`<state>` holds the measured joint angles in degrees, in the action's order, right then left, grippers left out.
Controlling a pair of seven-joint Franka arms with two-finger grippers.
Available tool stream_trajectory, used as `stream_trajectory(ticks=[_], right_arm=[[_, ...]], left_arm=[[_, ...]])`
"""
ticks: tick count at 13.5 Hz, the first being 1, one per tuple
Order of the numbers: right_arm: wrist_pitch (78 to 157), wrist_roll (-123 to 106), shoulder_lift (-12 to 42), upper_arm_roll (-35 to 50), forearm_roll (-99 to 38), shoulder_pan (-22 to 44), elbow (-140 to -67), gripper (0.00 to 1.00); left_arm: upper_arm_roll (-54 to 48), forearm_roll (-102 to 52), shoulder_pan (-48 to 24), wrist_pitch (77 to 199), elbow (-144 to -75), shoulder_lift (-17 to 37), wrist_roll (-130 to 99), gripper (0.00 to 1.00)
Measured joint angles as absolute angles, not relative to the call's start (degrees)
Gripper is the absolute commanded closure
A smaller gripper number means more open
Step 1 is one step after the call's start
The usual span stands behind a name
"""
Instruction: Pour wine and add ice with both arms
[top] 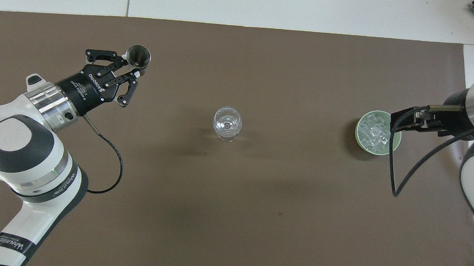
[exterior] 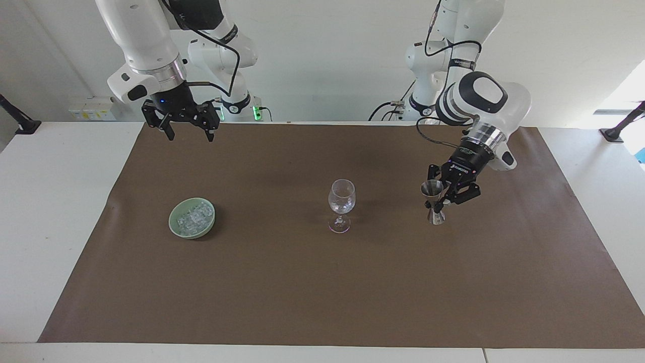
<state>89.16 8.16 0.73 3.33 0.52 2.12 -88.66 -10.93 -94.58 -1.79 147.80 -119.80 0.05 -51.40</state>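
A clear wine glass (exterior: 341, 197) (top: 227, 122) stands upright mid-mat; I cannot make out any wine in it. My left gripper (exterior: 443, 200) (top: 134, 69) is shut on a steel jigger (exterior: 434, 204) (top: 138, 56), held upright high above the mat, beside the glass toward the left arm's end. Ice (exterior: 194, 216) (top: 373, 132) fills a green bowl (exterior: 174, 224) (top: 360, 141) toward the right arm's end. My right gripper (exterior: 190, 135) (top: 398, 122) hangs open and empty, high over the bowl.
A brown mat (exterior: 302, 302) covers most of the white table (exterior: 50, 227). Black clamps sit at the table's ends near the robots. A cable loops down from the right wrist close to the bowl in the overhead view.
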Motion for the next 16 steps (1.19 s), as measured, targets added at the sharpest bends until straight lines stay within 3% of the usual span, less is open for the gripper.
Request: stream_trajectory(ticks=[5, 11, 16], right_arm=[[89.15, 8.16, 0.73, 3.25, 0.52, 2.08, -88.72, 0.0], [89.15, 8.16, 0.73, 3.24, 0.52, 2.07, -88.74, 0.0], [89.16, 8.16, 0.73, 3.03, 0.52, 1.8, -88.74, 0.0]], left_arm=[[-10.93, -93.48, 1.8, 142.61, -123.53, -2.16, -58.79, 1.0], [-10.79, -76.21, 13.74, 122.54, -124.92, -2.95, -63.22, 1.0], [-10.79, -70.86, 20.55, 112.43, -126.31, -1.92, -63.23, 1.0]])
